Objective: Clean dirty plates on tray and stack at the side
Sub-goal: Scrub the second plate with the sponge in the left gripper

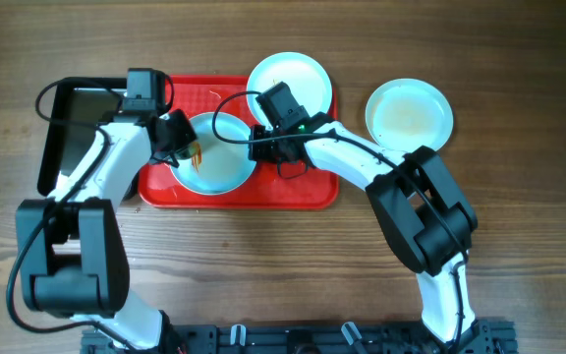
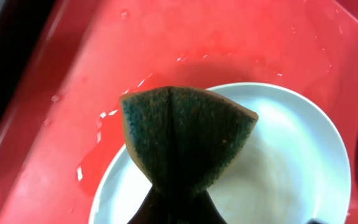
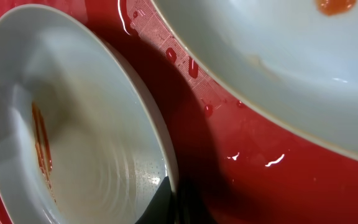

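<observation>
A white plate (image 1: 222, 162) with orange-brown streaks on its left side lies on the red tray (image 1: 293, 192). My left gripper (image 1: 181, 138) is shut on a folded dark green sponge (image 2: 185, 140), held over that plate's (image 2: 291, 168) left part near the rim. My right gripper (image 1: 261, 144) is shut on the same plate's right rim (image 3: 166, 155); the streaks show in the right wrist view. A second plate (image 1: 289, 83) lies at the tray's back edge, with an orange spot (image 3: 335, 5). A third plate (image 1: 409, 112) lies on the table right of the tray.
A black rectangular pan (image 1: 72, 133) stands just left of the tray, close to my left arm. Water drops lie on the tray (image 3: 260, 180) between the two plates. Bare wooden table surrounds the tray.
</observation>
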You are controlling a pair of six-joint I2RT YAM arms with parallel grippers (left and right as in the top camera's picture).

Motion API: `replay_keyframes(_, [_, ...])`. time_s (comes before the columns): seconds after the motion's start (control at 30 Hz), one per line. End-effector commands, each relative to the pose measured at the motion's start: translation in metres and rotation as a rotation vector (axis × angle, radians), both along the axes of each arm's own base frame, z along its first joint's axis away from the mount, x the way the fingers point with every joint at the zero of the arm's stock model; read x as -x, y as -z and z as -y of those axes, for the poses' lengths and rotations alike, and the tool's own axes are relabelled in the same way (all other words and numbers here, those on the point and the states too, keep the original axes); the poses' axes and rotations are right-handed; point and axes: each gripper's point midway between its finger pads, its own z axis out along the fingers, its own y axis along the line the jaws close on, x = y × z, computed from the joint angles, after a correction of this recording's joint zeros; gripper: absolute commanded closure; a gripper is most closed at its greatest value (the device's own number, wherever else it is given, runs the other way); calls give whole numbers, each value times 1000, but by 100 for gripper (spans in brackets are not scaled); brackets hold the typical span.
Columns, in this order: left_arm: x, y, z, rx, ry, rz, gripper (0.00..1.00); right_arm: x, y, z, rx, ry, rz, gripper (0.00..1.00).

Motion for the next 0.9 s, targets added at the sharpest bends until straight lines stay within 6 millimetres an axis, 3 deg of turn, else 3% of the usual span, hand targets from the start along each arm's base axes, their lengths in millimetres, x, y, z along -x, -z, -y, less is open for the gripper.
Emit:
replay_keyframes(0.0, [-3,22,20,-39,179,-8,96,3,9,-6,-11,-8,-30,96])
replay_keyframes(0.13, [7,55,22,-60,261,-88,96,5,8,-8,-19,-33,-30,96])
replay_keyframes(0.23, [35,75,31,-7,366,-209,96,4,8,-9,-21,-34,-25,96])
replay_keyframes(0.3, [51,72,54,125,456,-240,96,4,8,-9,-22,-34,-24,96])
replay_keyframes(0.33, [67,62,80,286,568,-242,96,4,8,-9,-21,-35,-24,96])
replay_keyframes(0.37, [76,55,93,366,635,-240,96,4,8,-9,-21,-35,-24,96])
replay_keyframes(0.43, [83,53,95,387,669,-252,96,4,8,-9,-22,-35,-23,96])
replay_keyframes(0.5, [76,63,78,271,632,-262,96,4,8,-9,-22,-35,-23,96])
replay_keyframes(0.57, [59,76,39,47,445,-288,96,4,8,-9,-21,-39,-21,96])
replay_keyframes(0.6, [51,79,10,-104,309,-296,96,4,8,-9,-21,-40,-21,96])
replay_keyframes(0.7, [42,70,-48,-404,44,-278,96,4,8,-9,-21,-42,-18,96])
replay_keyframes(0.87, [21,64,-55,-459,11,-187,96,4,8,-9,-20,-48,-14,96])
